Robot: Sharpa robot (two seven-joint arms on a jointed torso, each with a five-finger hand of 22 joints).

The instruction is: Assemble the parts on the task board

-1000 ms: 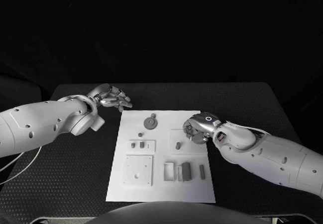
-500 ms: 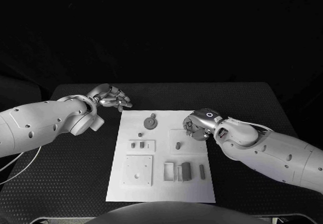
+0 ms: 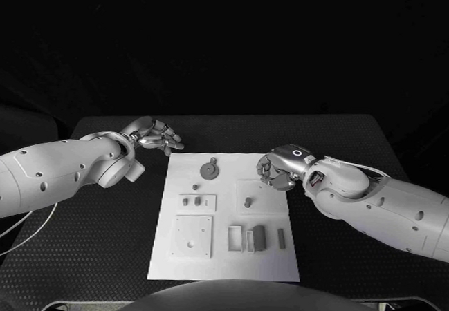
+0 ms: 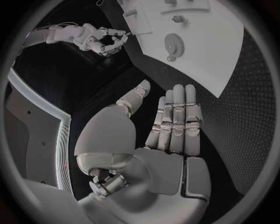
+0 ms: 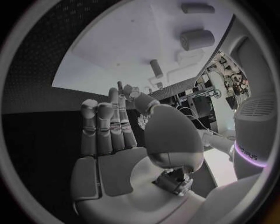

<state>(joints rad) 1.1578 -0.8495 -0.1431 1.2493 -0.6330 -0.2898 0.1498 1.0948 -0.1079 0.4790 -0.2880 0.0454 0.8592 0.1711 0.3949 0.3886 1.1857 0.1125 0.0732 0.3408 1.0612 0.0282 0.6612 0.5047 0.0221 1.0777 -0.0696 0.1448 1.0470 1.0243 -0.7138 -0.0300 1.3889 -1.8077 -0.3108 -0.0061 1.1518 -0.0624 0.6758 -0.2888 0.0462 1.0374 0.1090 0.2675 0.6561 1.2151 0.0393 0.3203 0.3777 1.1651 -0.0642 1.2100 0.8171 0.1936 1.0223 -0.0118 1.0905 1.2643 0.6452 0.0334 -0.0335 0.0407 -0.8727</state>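
head overhead, wrists behind hands

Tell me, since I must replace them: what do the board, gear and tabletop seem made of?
Board: probably matte white plastic, smooth and evenly pale, without glare. Gear: grey, toothed, dull; plastic or metal, cannot tell. Tabletop: black, with a regular dotted texture, likely a rubber or foam mat.

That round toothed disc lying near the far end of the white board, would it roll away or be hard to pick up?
The gear lies flat on the task board, so a push would probably slide it rather than roll it. It looks thin and low, so fingers may struggle to get under its edge. It seems small, so likely light.
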